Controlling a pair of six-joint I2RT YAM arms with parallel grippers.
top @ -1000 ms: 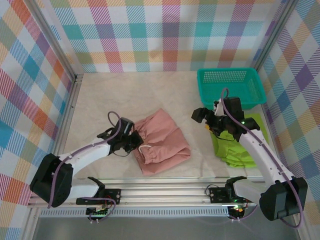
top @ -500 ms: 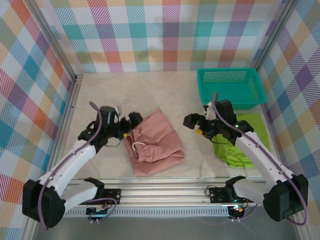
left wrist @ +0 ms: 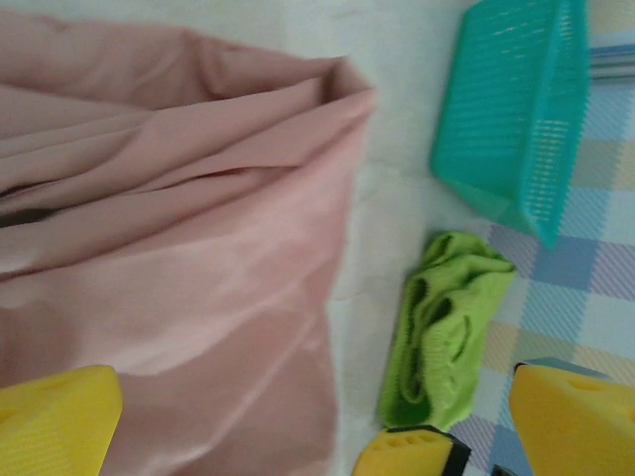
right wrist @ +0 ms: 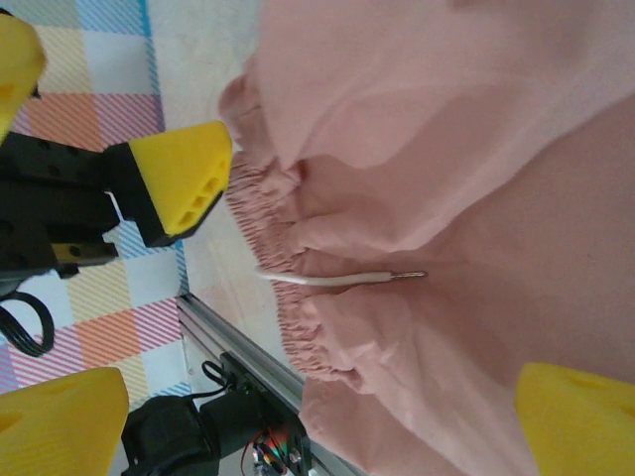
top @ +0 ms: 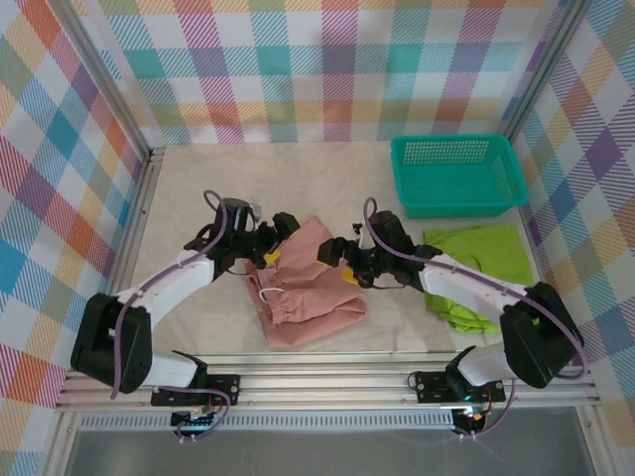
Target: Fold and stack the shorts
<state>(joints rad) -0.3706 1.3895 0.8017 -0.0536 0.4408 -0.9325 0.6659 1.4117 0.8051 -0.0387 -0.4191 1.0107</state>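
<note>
The dusty pink shorts lie folded at the table's middle, gathered waistband and white drawstring toward the front left. My left gripper hovers open over their back left corner, holding nothing. My right gripper is open over their right side, also holding nothing. The lime green shorts lie bunched to the right, apart from both grippers. In the left wrist view my left gripper looks across the pink shorts to the green shorts. Between my right gripper lie the pink waistband and drawstring.
A teal basket stands at the back right, just behind the green shorts, and also shows in the left wrist view. Plaid walls and metal posts close in the table. An aluminium rail runs along the near edge.
My left gripper has opened, let go of the pink shorts, and moved back and to the right. My right arm has swung left from the green shorts to the pink ones.
</note>
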